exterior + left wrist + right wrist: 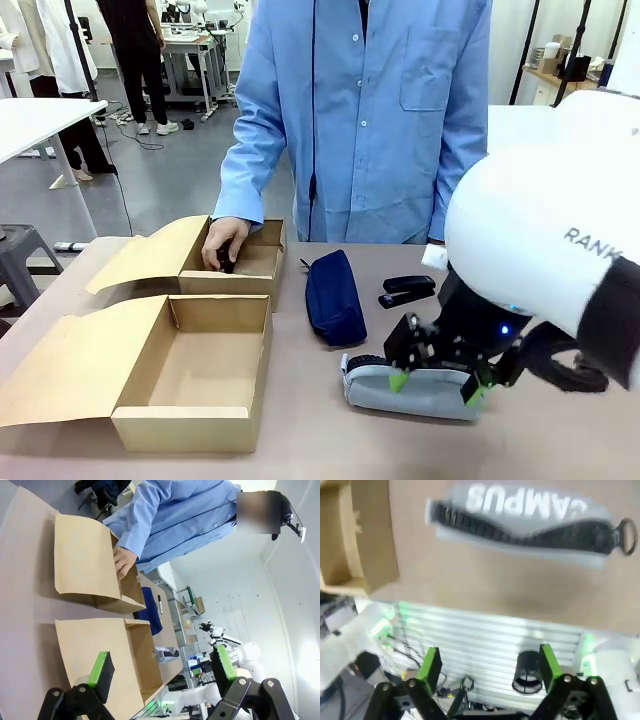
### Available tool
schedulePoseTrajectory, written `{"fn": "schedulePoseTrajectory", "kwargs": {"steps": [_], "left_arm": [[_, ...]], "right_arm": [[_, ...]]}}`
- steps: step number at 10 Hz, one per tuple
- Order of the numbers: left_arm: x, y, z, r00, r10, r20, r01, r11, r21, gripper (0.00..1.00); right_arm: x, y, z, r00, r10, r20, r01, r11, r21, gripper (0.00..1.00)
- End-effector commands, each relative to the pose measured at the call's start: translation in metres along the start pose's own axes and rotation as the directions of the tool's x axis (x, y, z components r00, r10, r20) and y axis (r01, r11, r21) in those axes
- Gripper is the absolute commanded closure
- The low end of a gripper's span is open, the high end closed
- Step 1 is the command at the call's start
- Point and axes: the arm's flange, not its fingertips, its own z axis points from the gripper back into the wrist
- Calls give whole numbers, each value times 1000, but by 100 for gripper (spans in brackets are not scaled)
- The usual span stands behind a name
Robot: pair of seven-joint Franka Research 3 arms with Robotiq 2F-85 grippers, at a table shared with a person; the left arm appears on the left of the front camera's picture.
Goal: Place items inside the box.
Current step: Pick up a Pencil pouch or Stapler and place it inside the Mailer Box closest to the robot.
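Two open cardboard boxes stand at the left: a near box (190,370) (142,655) and a far box (250,262) (85,560). A person's hand (222,243) (121,562) reaches into the far box, on something small and black. A navy zip pouch (335,295) (150,607) and a black stapler (408,290) lie mid-table. The grey zip pouch (415,392) lettered "CAMPUS" (530,517) lies near the front. My right gripper (440,385) (488,666) hovers open close over it, and the pouch lies beyond the fingertips. My left gripper (162,667) is open and holds nothing.
The near box's lid flap (70,365) lies flat toward the left, and the far box's flap (150,255) slopes left as well. The person in a blue shirt (370,110) stands at the far edge. Bare tabletop (310,420) lies between the near box and the grey pouch.
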Motion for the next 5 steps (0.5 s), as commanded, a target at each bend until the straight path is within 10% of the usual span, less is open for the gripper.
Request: {"fn": "schedulePoseTrajectory", "kwargs": {"steps": [1,2,5], "left_arm": [[0,-1,0,1000,-22,13,22,1000,-22,0],[0,-1,0,1000,-22,13,22,1000,-22,0],[0,-1,0,1000,-22,13,22,1000,-22,0]], "right_arm": [[27,-36,34,974,-132,183,106,984,145,0],[0,0,0,1000,0,0,0,1000,0,0],[0,0,0,1000,0,0,0,1000,0,0]]}}
